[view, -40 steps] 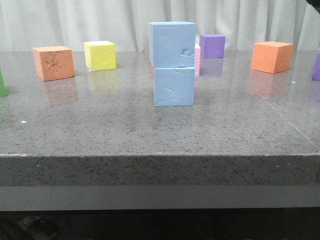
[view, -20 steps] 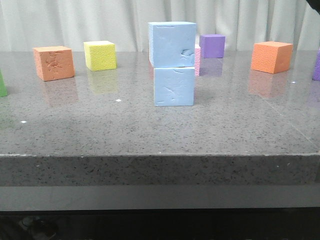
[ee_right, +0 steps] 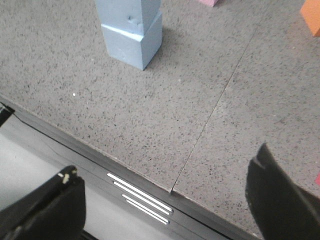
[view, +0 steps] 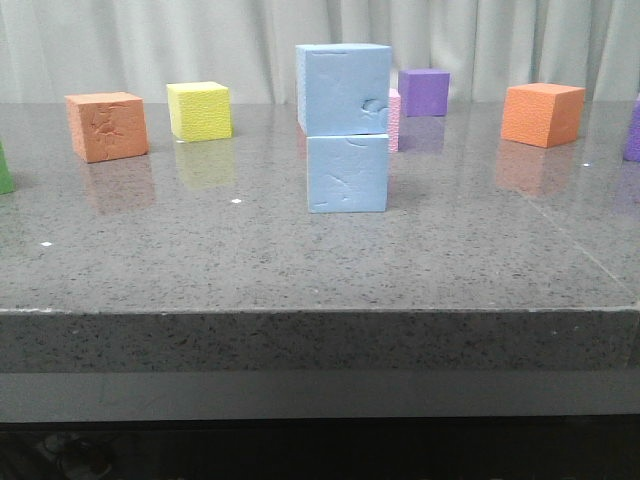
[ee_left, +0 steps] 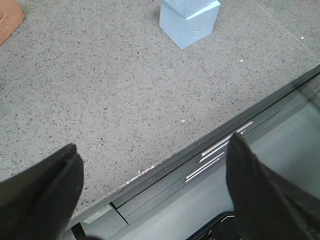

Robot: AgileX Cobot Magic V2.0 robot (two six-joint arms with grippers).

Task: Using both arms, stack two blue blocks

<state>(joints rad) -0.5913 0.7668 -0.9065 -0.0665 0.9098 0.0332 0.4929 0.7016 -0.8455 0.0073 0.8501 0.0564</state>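
Two pale blue blocks stand stacked mid-table: the upper blue block (view: 343,88) rests on the lower blue block (view: 347,172), slightly offset to the left. The left wrist view shows the lower block (ee_left: 189,27) far off; the right wrist view shows the stack (ee_right: 131,31) too. My left gripper (ee_left: 152,192) is open and holds nothing, hovering over the table's front edge. My right gripper (ee_right: 167,200) is open and holds nothing as well, also back at the front edge. Neither arm appears in the front view.
Around the stack stand an orange cube (view: 106,126), a yellow cube (view: 199,110), a purple cube (view: 424,92), a pink cube (view: 394,119) behind the stack and another orange cube (view: 543,113). The table's front edge (view: 320,312) runs close below both grippers.
The stack has not moved. A dark bit of arm at the top right corner of the front view has left the frame.
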